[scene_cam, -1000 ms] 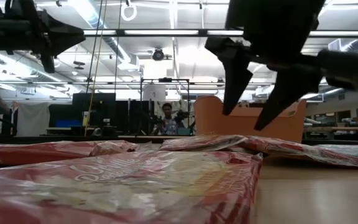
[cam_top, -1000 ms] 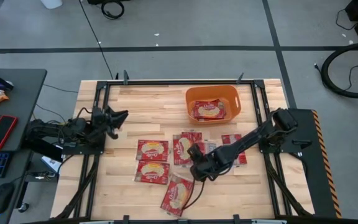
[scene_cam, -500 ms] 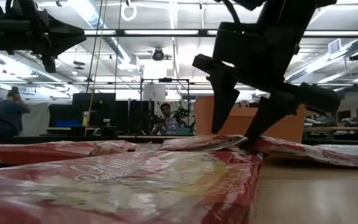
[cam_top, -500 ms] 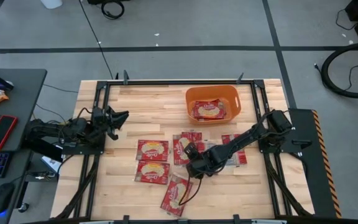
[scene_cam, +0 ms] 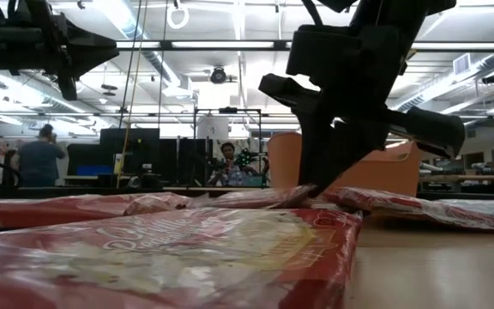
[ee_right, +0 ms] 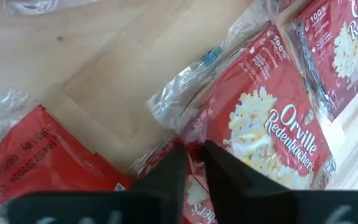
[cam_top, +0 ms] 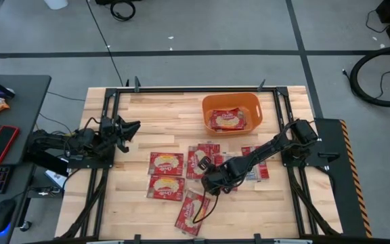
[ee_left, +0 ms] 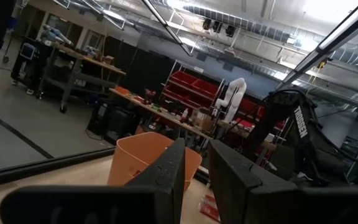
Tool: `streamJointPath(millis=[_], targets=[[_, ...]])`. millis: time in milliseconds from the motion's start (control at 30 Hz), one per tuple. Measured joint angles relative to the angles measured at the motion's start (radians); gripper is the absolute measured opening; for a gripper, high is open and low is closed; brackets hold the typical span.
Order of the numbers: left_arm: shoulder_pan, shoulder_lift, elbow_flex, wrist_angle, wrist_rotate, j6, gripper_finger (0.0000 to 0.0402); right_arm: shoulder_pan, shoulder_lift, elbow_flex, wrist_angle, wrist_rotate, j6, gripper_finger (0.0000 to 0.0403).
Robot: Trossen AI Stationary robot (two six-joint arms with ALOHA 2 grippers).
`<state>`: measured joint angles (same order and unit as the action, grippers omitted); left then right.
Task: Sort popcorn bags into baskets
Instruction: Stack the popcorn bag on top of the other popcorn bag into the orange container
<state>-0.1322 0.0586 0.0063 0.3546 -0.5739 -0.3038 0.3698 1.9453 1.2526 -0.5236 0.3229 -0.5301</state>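
Several red popcorn bags lie flat on the table: two at left (cam_top: 166,163) (cam_top: 166,188), one near the front edge (cam_top: 193,211), a middle cluster (cam_top: 202,160) and one under the right arm (cam_top: 254,163). Another bag (cam_top: 227,119) lies inside the orange basket (cam_top: 250,102) at the table's far side. My right gripper (cam_top: 210,181) is down at the near end of the middle cluster, shut on a bag (ee_right: 272,134). My left gripper (cam_top: 128,127) hovers slightly open over the table's left side, away from the bags. My right gripper pinches the crinkled wrapper edge (ee_right: 196,138) at one end of the printed bag between its two fingertips (scene_cam: 316,182). The fingers come from above, slanting down from the table's right side. The bag lies flat on the table and on its neighbours.
A second bag (ee_right: 39,165) lies close beside the right gripper in its wrist view. Bare wood is left along the far-left part of the table (cam_top: 161,112). A side desk with a red phone (cam_top: 1,143) stands to the left. People stand in the room behind (scene_cam: 41,159).
My right gripper has come down onto the middle cluster of bags, drifting slightly toward the table's left, and its fingers, spread apart a second ago, have shut on a bag's edge. The bags have stayed flat.
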Motion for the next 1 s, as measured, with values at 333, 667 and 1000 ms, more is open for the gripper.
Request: streamJointPath(millis=[333, 667, 1000], targets=[[0.000, 0.000, 0.000, 0.000, 0.000, 0.000, 0.0073, 0.003, 0.000, 0.040, -0.038, 0.057, -0.005, 0.0009], [0.000, 0.000, 0.000, 0.000, 0.000, 0.000, 0.0073, 0.004, -0.001, 0.295, -0.341, 0.211, 0.063, 0.0004], [0.000, 0.000, 0.000, 0.000, 0.000, 0.000, 0.0073, -0.019, -0.002, 0.516, -0.675, 0.262, 0.298, 0.0002]])
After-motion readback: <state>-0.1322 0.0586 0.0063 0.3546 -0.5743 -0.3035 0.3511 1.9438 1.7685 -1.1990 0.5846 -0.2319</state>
